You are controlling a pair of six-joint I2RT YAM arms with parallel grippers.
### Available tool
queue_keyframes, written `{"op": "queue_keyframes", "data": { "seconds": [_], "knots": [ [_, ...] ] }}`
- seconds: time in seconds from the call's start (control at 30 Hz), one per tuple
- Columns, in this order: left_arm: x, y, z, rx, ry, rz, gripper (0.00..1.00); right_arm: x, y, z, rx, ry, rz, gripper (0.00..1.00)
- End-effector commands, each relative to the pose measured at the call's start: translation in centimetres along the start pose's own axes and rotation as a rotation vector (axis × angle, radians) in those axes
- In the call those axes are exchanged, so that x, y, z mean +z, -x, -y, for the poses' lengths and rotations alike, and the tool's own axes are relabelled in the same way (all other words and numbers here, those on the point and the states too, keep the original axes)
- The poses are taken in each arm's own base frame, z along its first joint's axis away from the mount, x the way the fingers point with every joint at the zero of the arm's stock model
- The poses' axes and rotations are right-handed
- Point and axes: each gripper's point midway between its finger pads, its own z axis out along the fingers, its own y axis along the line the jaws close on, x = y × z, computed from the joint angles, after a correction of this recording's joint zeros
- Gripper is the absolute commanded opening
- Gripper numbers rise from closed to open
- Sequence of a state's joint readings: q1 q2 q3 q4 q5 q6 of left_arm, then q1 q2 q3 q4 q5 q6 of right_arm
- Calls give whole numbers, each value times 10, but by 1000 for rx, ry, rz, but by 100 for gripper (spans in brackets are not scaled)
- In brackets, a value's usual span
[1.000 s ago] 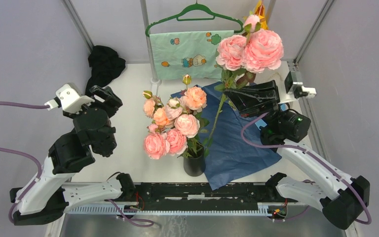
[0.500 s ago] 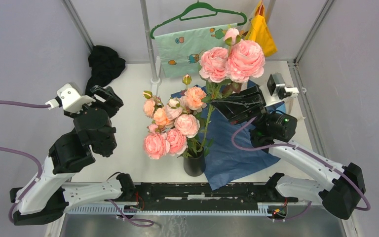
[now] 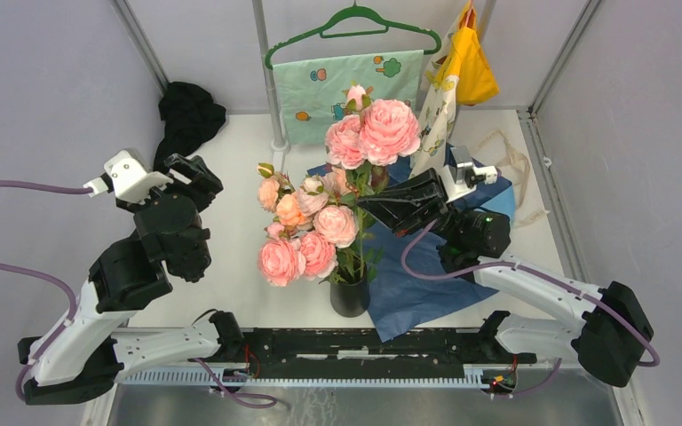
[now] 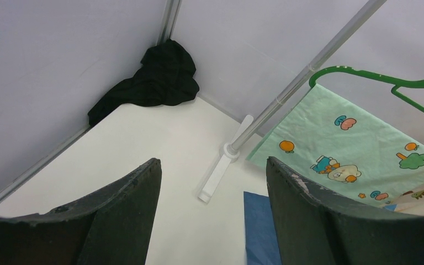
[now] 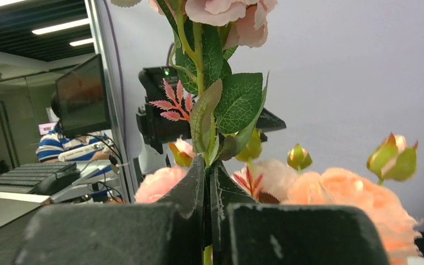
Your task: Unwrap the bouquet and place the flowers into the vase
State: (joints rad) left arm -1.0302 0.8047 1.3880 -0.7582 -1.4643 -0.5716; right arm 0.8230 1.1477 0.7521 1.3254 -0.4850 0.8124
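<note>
Now: right pincer (image 3: 366, 202) clamped on held roses (image 3: 389, 130), shifted left toward vase (image 3: 349, 297); insertion likely next. Left pincer (image 3: 194, 174) agape.

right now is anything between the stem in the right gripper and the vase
Only the roses already standing in the vase: blooms and leaves crowd its mouth, close beside the stem in the right gripper.

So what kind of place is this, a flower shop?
Probably a robot lab, not a shop: two robot arms bolted to a table inside plain grey panels, and beyond them someone at a keyboard and monitor.
</note>
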Motion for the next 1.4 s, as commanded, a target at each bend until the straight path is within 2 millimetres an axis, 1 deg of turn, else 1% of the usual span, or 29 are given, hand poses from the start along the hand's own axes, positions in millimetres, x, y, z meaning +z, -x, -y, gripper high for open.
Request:
{"op": "queue_keyframes", "data": {
  "seconds": [0.0, 0.1, 0.37, 0.53, 0.63, 0.7, 0.87, 1.03, 1.1, 1.23, 1.3, 1.37],
  "knots": [
    [0, 1, 4, -58, 11, 9, 76, -8, -8, -2, -37, 13, -8, 0],
    [0, 0, 5, -55, 11, 9, 76, -17, -25, 7, -28, -19, -45, 0],
    [1, 0, 7, -48, 13, 10, 76, -42, -64, 20, -24, -71, -149, 0],
    [1, -1, 11, -40, 12, 9, 76, -60, -80, 25, -27, -106, -191, 1],
    [1, 1, 11, -42, 12, 9, 76, -75, -92, 28, -38, -137, -230, 3],
    [1, 0, 12, -41, 10, 8, 76, -86, -98, 29, -50, -156, -254, 9],
    [1, -1, 14, -40, 8, 6, 76, -105, -104, 33, -88, -216, -291, 33],
    [1, -4, 18, -26, 7, 4, 76, -111, -104, 33, -112, -231, -301, 54],
    [2, -4, 18, -23, 8, 4, 76, -113, -104, 33, -116, -233, -304, 65],
    [1, -5, 16, -26, 9, 5, 76, -115, -105, 34, -123, -243, -313, 78],
    [1, -4, 15, -27, 11, 6, 76, -116, -106, 34, -126, -247, -319, 89],
    [1, -4, 14, -27, 14, 9, 76, -118, -107, 35, -132, -253, -324, 94]
  ]
}}
